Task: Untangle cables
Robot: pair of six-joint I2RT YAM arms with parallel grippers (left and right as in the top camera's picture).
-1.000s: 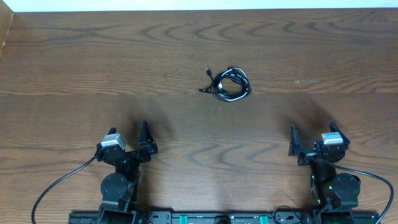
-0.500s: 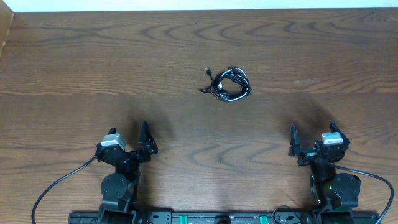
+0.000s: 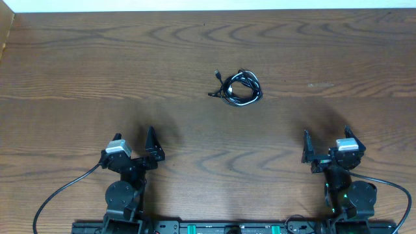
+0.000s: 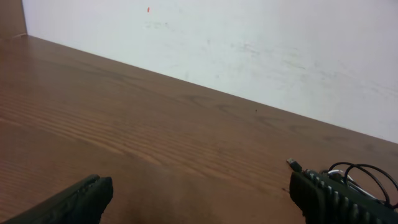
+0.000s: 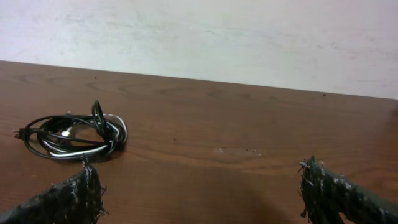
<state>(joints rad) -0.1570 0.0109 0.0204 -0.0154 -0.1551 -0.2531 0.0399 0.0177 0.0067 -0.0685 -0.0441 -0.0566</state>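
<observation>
From overhead, the cables (image 3: 239, 88) are lying knotted in one small bundle on the table (image 3: 78, 65), so no untangling is showing yet and all of it is waiting to be done. The left gripper (image 3: 134, 142) and right gripper (image 3: 326, 140) are sitting near the table's front edge, well apart from the bundle, which is lying ahead and between them.

In the left wrist view, the left gripper (image 4: 199, 193) is gaping wide and holding nothing, with the cables (image 4: 357, 177) showing beyond its right finger.

In the right wrist view, the right gripper (image 5: 199, 186) is likewise spreading wide and empty, the cables (image 5: 71, 137) lying ahead beyond its left finger
</observation>
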